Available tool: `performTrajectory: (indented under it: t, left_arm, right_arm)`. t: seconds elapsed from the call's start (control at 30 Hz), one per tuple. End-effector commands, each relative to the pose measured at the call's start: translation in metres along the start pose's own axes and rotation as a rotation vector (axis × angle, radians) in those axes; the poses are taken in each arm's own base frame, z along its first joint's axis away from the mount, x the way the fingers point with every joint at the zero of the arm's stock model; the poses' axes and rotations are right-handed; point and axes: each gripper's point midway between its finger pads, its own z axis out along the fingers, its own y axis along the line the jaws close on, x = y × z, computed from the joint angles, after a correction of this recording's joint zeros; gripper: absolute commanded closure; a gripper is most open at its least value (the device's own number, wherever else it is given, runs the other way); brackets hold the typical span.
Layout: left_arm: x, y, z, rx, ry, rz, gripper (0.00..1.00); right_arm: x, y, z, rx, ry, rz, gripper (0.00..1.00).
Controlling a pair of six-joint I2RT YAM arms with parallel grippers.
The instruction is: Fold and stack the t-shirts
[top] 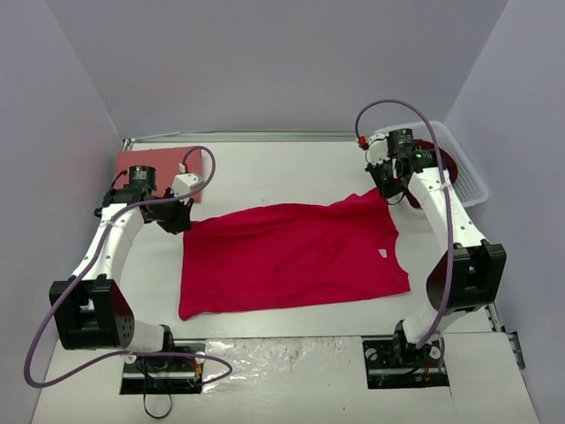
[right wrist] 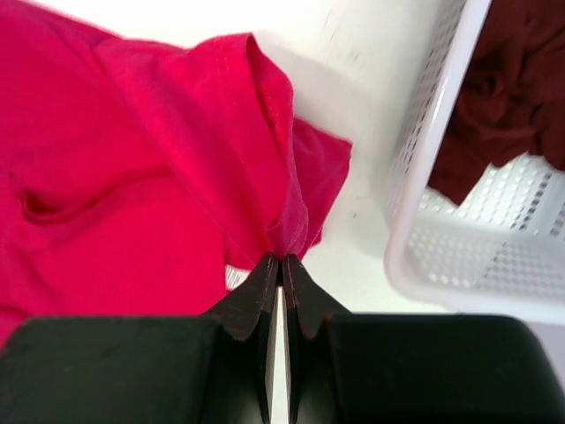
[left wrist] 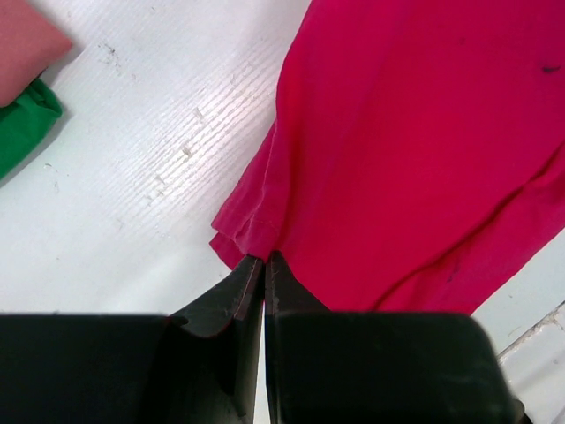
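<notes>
A crimson t-shirt is spread out over the middle of the white tabletop, its far edge held up by both grippers and its near part lying on the table, its small white neck label toward the shirt's 3 o'clock side. The left jaws are pressed fully together at the shirt's 10 o'clock corner, and the left wrist view shows their tips nipping the hem edge there, the cloth fanning away from them. The right jaws are likewise closed tight at the shirt's 1 o'clock corner, pinching a bunched fold of the crimson cloth that is held well up off the surface. At 10 o'clock on the tabletop sits a folded salmon-red t-shirt, with a bit of green cloth touching it. At 2 o'clock stands a white lattice basket holding a crumpled maroon t-shirt, just beside the right jaws.
</notes>
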Motion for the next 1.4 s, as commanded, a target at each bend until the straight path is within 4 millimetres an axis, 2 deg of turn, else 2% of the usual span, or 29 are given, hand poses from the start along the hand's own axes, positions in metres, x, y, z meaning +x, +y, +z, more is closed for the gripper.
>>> performTrajectory:
  t: [0.0, 0.23, 0.37, 0.57, 0.77, 1.0, 1.37]
  left_arm:
    - [0.001, -0.006, -0.014, -0.007, -0.025, 0.049, 0.98]
    - [0.017, -0.003, -0.005, -0.014, -0.046, 0.070, 0.98]
    - [0.026, -0.015, 0.003, 0.068, -0.073, 0.074, 0.98]
    - [0.034, -0.016, 0.008, 0.090, -0.059, 0.073, 0.98]
    - [0.037, -0.003, 0.000, 0.056, -0.079, 0.041, 0.97]
    - [0.042, 0.003, -0.004, 0.043, -0.083, 0.016, 0.98]
    - [0.046, 0.007, -0.007, 0.032, -0.095, -0.002, 0.98]
  right_arm:
    - [0.024, 0.011, -0.018, -0.032, 0.042, -0.014, 1.00]
    - [0.056, 0.027, -0.029, -0.079, 0.110, -0.036, 1.00]
    - [0.073, 0.034, -0.027, -0.104, 0.158, -0.049, 1.00]
    - [0.092, 0.049, -0.024, -0.175, 0.229, -0.058, 1.00]
    - [0.100, 0.049, -0.035, -0.161, 0.242, -0.070, 1.00]
    - [0.125, 0.046, -0.034, -0.122, 0.308, -0.083, 1.00]
    - [0.114, 0.034, -0.050, -0.059, 0.256, -0.058, 1.00]
